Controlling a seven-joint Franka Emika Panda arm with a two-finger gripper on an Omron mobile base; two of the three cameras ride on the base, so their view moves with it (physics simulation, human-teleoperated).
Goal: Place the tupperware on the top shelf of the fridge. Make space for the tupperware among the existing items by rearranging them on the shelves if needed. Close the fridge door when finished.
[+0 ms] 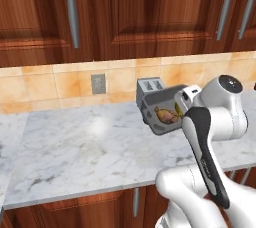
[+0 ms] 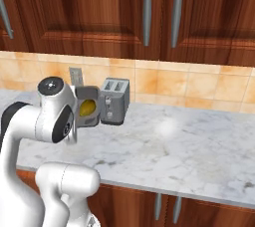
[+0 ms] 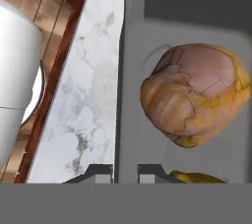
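The tupperware [image 1: 161, 113] is a shallow grey tub held up in the air over the counter, level, with its open face up. Orange-brown roast chicken [image 3: 196, 94] lies inside it. My gripper [image 1: 180, 103] is shut on the tub's rim, at its right edge in the left base view. In the hand view the gripper [image 3: 125, 173] has that rim between its two dark fingertips [image 3: 101, 171]. From the right base view the tupperware [image 2: 88, 107] hangs just left of the toaster. The fridge, its shelves and the existing items are out of view.
A grey toaster [image 1: 149, 86] stands at the back of the marble counter [image 1: 75, 147], close behind the tub. A wall outlet [image 1: 98, 83] sits on the tiled backsplash. Dark wood cabinets [image 1: 125, 7] hang above. The counter's front edge [image 1: 75, 196] runs below.
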